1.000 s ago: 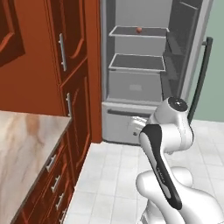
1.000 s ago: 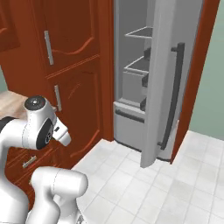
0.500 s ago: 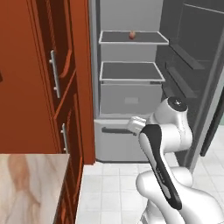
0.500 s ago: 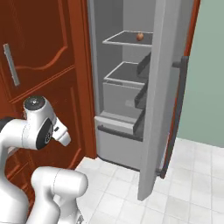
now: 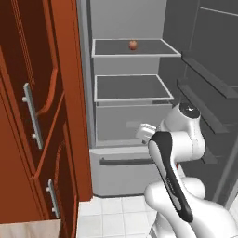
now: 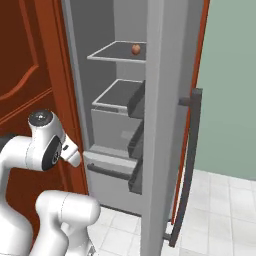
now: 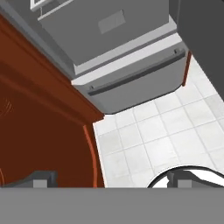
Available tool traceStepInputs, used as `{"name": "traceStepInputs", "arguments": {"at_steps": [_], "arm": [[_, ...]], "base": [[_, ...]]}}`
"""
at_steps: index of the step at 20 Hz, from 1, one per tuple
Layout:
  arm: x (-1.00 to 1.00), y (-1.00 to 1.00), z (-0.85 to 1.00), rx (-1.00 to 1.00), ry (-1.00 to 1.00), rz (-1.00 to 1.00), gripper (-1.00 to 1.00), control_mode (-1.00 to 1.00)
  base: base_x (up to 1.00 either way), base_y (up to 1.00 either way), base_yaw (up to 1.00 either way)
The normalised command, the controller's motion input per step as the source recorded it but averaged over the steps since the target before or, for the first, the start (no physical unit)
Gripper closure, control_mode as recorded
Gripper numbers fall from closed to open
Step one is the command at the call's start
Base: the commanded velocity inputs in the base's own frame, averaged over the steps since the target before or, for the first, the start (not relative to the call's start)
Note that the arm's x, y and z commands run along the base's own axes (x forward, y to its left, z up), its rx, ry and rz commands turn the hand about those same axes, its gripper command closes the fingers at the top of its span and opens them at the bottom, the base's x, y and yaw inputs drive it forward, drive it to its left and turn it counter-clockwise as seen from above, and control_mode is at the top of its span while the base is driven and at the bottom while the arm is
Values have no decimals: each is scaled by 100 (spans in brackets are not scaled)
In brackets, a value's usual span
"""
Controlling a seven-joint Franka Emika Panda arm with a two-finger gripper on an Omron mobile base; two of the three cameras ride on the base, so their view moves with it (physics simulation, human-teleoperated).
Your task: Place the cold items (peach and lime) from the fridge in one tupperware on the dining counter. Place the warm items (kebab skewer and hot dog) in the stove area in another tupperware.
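The gripper (image 7: 111, 178) hangs empty, fingers wide apart, pointing down at the floor tiles (image 7: 153, 140) by the fridge (image 5: 130, 116), whose drawer (image 7: 131, 76) sits at twelve o'clock.

Open fridge ahead of the arm, cabinets to its left.

The fridge (image 5: 130, 93) stands open straight ahead, with the peach (image 5: 133, 44) on its upper shelf (image 5: 135, 49), about halfway back and near the middle. A second shelf (image 5: 132, 88) sits below that one, and a drawer (image 5: 123, 169) lies lowest, just above the tiled floor (image 7: 153, 140). The fridge door (image 6: 167, 125) swings out to the right (its inner bins face the shelves). Tall cabinets (image 5: 37, 116) stand directly left of the fridge, touching its side. The arm's elbow rises in front of the drawer, and the gripper (image 7: 111, 179) points down at the floor before the drawer, beside the cabinet base.
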Motion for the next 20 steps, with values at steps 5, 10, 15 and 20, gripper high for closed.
{"name": "traceStepInputs", "arguments": {"at_steps": [5,10,15,20], "arm": [[0,0,0,0,0,0,-100,100],[0,0,0,0,0,0,-100,100],[0,0,0,0,0,0,-100,100],[42,0,33,0,2,0,-100,-100]], "base": [[85,34,-26],[78,19,-24],[66,0,-9],[12,0,0]]}}
